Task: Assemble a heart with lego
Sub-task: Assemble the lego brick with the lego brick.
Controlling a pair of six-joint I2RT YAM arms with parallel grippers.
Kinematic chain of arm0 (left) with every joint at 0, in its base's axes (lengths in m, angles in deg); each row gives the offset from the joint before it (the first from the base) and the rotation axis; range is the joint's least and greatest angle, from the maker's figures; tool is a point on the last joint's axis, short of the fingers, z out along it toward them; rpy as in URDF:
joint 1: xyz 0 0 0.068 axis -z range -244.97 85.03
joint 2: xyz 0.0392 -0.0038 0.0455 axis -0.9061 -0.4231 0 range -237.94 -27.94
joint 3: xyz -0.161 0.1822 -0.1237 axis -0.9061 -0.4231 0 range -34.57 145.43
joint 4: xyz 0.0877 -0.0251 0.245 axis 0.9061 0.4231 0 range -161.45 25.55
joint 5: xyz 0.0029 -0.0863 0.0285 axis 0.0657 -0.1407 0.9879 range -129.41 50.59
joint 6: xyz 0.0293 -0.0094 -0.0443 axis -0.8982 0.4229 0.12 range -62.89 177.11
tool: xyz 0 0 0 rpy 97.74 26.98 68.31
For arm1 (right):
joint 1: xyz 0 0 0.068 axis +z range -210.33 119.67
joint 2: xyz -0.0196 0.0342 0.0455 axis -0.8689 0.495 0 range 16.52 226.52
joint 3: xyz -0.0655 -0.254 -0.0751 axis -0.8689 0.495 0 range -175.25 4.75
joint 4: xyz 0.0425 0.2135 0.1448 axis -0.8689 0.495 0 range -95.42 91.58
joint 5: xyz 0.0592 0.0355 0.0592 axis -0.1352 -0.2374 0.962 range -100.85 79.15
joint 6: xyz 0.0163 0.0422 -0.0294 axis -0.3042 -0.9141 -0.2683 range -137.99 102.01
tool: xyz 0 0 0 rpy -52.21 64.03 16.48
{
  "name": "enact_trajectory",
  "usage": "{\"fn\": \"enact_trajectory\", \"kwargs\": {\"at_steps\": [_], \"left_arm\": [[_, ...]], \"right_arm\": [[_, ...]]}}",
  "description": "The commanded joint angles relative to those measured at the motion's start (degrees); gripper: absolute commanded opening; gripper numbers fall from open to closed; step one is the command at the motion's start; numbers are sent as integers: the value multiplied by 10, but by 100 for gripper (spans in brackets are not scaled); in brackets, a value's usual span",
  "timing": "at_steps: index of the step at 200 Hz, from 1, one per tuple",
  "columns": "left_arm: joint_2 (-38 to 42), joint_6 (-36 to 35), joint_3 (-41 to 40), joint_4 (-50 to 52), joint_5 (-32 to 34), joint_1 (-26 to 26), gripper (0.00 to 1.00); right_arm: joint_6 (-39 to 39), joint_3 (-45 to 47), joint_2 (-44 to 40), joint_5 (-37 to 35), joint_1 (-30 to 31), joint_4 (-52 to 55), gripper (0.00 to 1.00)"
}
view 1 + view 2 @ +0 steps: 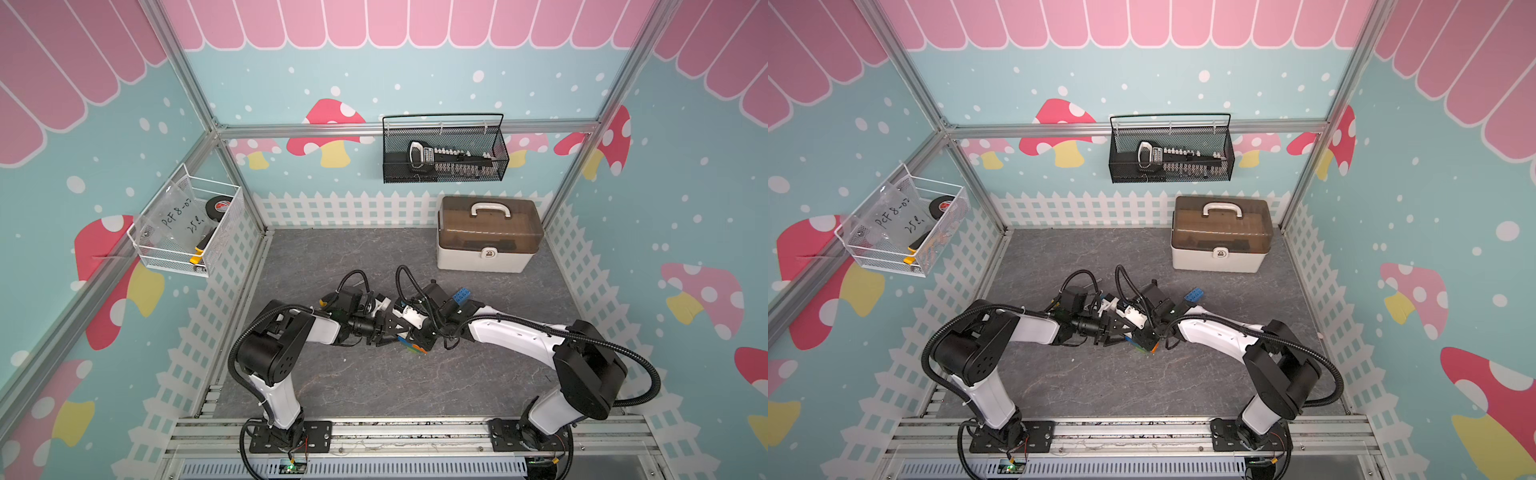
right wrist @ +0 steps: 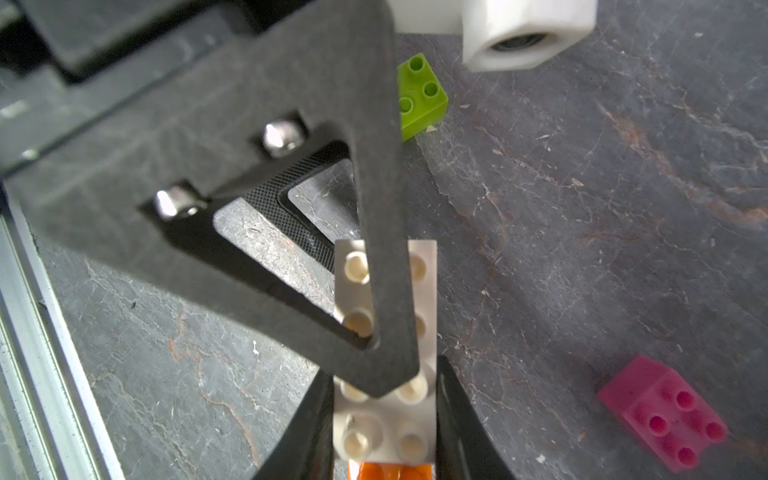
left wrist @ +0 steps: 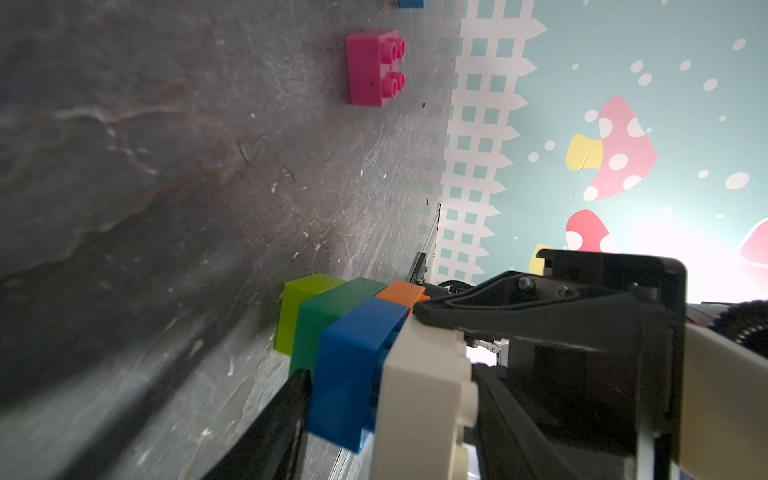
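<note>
Mid-frame in both top views, the right gripper (image 2: 384, 432) is clamping the heart (image 3: 345, 361) by its white end; the left gripper (image 1: 392, 332) is straddling its long axis, grip unclear. The pink brick (image 2: 665, 415) is lying loose, lower right in the right wrist view. The black basket (image 1: 392, 166) is holding tools (image 1: 424, 156).

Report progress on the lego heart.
Done: lime, green, blue, orange and white bricks joined in one stack. In hand: right gripper clamps it; left gripper straddles it. To do: pink brick, lime brick and blue brick lie loose.
</note>
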Motion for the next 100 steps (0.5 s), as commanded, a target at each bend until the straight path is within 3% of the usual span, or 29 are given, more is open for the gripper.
{"fn": "enact_trajectory", "kwargs": {"at_steps": [1, 40, 100], "left_arm": [[10, 10, -7, -29, -19, -2, 57], [7, 21, -14, -50, -16, -2, 49], [14, 21, -19, -53, -5, -2, 47]], "right_arm": [[17, 6, 13, 2, -4, 25, 32], [18, 5, 18, 4, -7, 25, 32], [22, 5, 17, 8, -10, 25, 33]]}}
